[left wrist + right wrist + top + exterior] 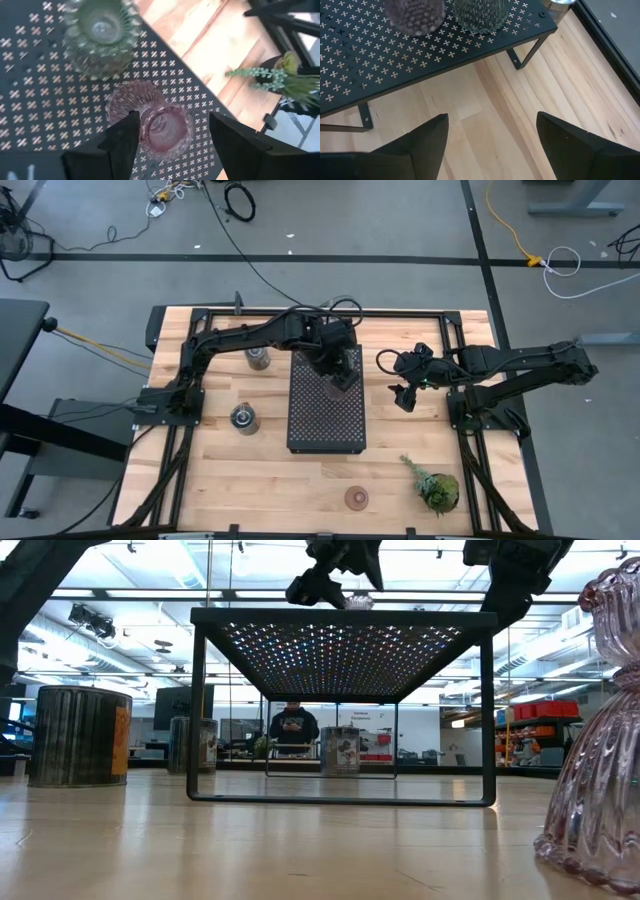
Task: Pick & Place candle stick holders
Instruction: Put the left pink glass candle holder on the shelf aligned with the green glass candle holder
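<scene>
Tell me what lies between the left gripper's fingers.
In the left wrist view, the pink ribbed glass candle holder stands on the black perforated metal tray between the left gripper's open fingers.

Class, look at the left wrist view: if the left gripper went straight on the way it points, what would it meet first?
The left gripper would likely meet the pink holder standing on the black tray, right between its open fingers; depth is hard to judge.
</scene>
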`<move>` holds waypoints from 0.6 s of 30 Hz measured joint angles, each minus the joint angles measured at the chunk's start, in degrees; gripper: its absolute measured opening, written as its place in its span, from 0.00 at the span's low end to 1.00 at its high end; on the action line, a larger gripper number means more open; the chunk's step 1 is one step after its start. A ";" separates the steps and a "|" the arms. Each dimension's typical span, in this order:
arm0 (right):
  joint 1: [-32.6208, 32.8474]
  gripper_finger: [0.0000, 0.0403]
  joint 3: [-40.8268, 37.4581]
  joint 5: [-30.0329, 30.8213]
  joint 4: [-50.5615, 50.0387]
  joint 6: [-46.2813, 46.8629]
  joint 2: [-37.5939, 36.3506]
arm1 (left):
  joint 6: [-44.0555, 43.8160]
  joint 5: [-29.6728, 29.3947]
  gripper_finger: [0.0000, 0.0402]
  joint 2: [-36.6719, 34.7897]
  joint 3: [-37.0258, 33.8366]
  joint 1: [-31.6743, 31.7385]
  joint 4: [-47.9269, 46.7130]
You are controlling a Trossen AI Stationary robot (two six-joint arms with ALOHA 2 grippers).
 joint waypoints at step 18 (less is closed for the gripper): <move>0.02 0.75 0.00 -0.02 0.02 -0.24 0.00 | -0.78 2.42 0.59 -0.02 0.00 0.07 4.87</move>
